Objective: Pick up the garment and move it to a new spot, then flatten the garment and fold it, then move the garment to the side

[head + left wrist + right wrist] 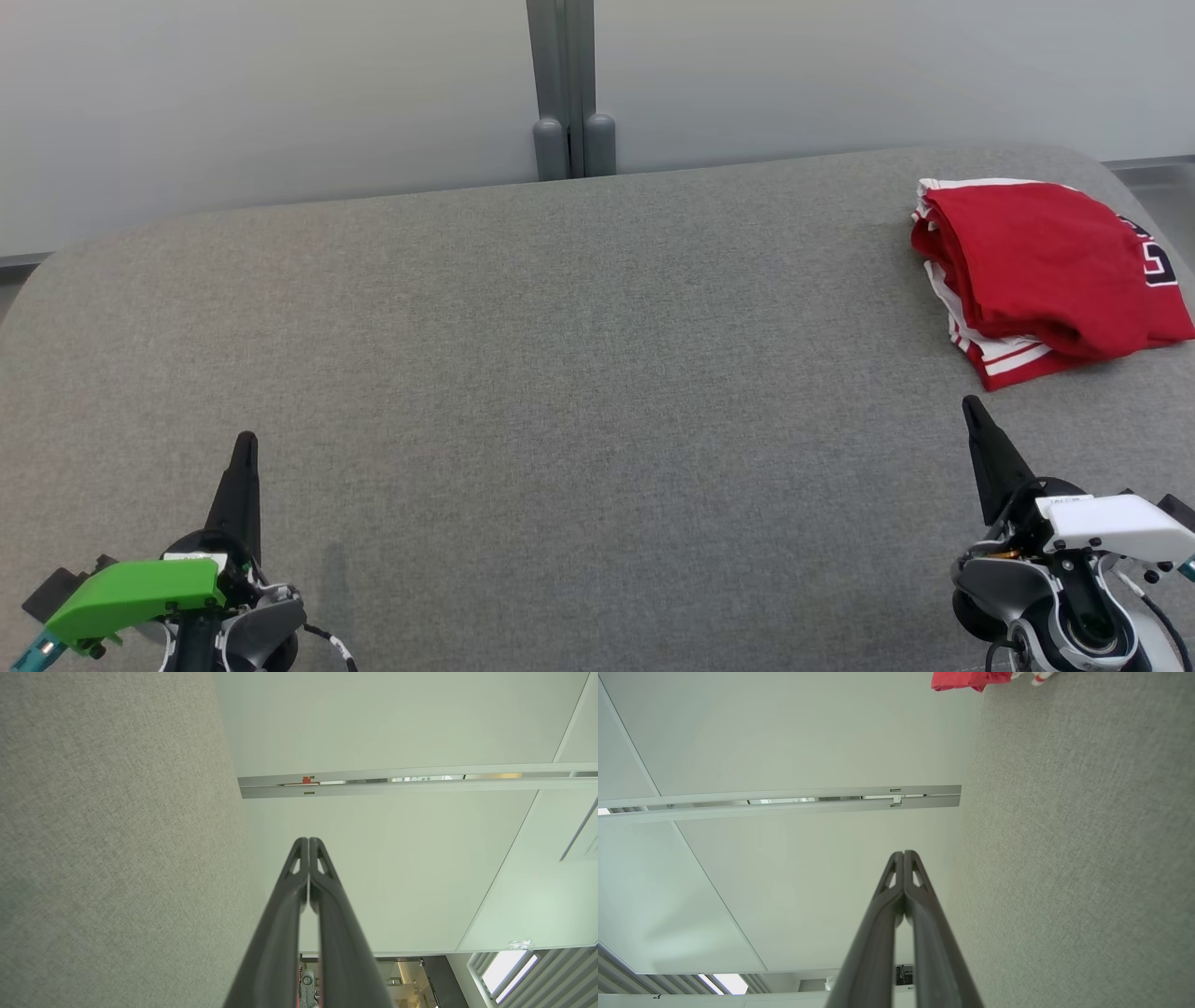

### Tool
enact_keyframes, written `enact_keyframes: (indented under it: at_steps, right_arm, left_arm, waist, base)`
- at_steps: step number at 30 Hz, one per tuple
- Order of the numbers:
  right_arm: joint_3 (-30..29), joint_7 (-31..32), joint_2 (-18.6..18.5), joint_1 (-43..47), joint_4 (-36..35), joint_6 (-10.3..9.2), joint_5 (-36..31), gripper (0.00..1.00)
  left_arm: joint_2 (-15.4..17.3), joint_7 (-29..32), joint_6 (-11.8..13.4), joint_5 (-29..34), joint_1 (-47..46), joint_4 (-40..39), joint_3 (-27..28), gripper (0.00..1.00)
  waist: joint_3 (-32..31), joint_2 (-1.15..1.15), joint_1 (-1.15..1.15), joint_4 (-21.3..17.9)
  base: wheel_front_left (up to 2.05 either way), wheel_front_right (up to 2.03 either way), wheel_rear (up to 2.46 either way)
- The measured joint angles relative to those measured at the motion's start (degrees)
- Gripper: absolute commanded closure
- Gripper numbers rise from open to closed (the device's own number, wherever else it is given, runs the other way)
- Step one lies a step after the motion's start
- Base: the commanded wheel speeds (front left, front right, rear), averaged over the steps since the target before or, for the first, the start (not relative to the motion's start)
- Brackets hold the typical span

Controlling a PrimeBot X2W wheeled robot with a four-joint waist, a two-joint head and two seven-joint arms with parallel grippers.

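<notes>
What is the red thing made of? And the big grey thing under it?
The red garment looks like soft knit cloth, maybe cotton: it lies in limp, matte folds, with white stripes at its edges. The grey surface looks like woven fabric, perhaps over padding: a fine, dull weave and rounded corners.

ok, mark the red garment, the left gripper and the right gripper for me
garment (1046, 266), head view, middle of the red top layer of the folded pile.
left gripper (308, 841), left wrist view, where its two shut fingertips meet.
right gripper (903, 854), right wrist view, where its two shut fingertips meet.
</notes>
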Motion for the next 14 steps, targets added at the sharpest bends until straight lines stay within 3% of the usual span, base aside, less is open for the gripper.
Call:
enact_keyframes:
  at_steps: [14]
  right_arm:
    - [-0.2, 0.0, 0.1, 0.0, 0.0, 0.0, -0.1, 1.0]
  left_arm:
    - [-0.2, 0.1, 0.0, 0.2, 0.0, 0.0, 0.2, 1.0]
  waist:
    - [0.0, 0.0, 0.0, 0.0]
  base:
    - [0.0, 0.0, 0.0]
